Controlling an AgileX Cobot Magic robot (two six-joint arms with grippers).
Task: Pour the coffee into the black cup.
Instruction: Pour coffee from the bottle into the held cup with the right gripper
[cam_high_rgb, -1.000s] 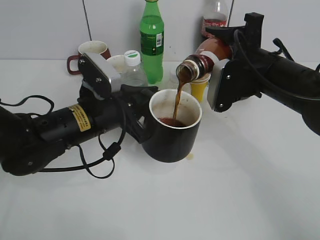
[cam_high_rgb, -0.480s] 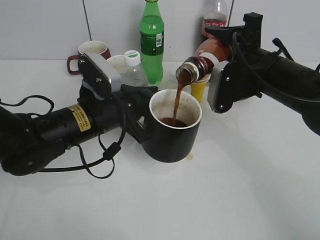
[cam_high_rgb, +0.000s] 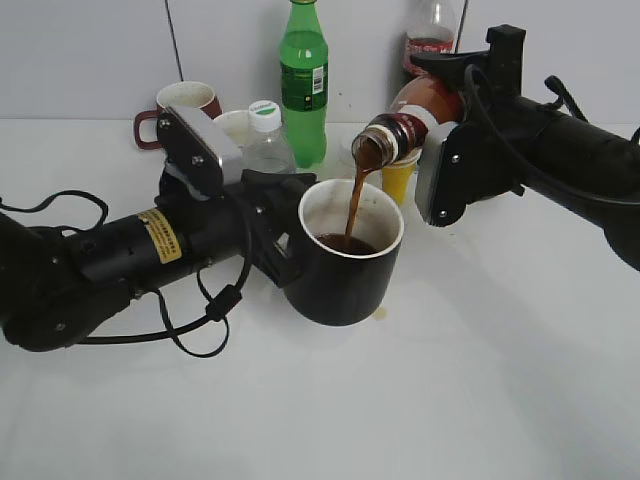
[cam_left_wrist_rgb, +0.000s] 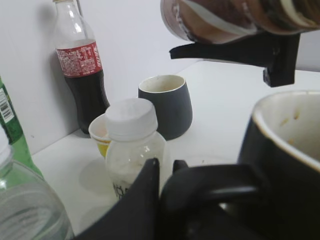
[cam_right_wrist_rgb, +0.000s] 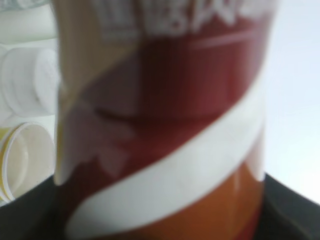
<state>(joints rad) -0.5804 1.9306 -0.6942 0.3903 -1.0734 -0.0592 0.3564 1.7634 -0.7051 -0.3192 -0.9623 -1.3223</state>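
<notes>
The black cup (cam_high_rgb: 350, 275) with a white inside is held up off the table and holds brown coffee. My left gripper (cam_high_rgb: 283, 235) is shut on its handle; the handle shows in the left wrist view (cam_left_wrist_rgb: 220, 187) between the jaws (cam_left_wrist_rgb: 165, 167). My right gripper (cam_high_rgb: 440, 130) is shut on the coffee bottle (cam_high_rgb: 400, 128), tipped mouth-down to the left above the cup. A brown stream (cam_high_rgb: 355, 205) falls from its mouth into the cup. The bottle fills the right wrist view (cam_right_wrist_rgb: 165, 115) and shows at the top of the left wrist view (cam_left_wrist_rgb: 225, 20).
Behind the cup stand a green bottle (cam_high_rgb: 303, 85), a clear white-capped bottle (cam_high_rgb: 266, 140), a red mug (cam_high_rgb: 180, 105), a yellow paper cup (cam_high_rgb: 397, 175) and a cola bottle (cam_left_wrist_rgb: 82, 75). A second dark cup (cam_left_wrist_rgb: 167, 105) stands behind. A small drip (cam_high_rgb: 380, 313) lies on the table near the cup.
The pour goes on and the coffee in the cup stands slightly higher. Both arms, the cup and the bottle hold their places.
</notes>
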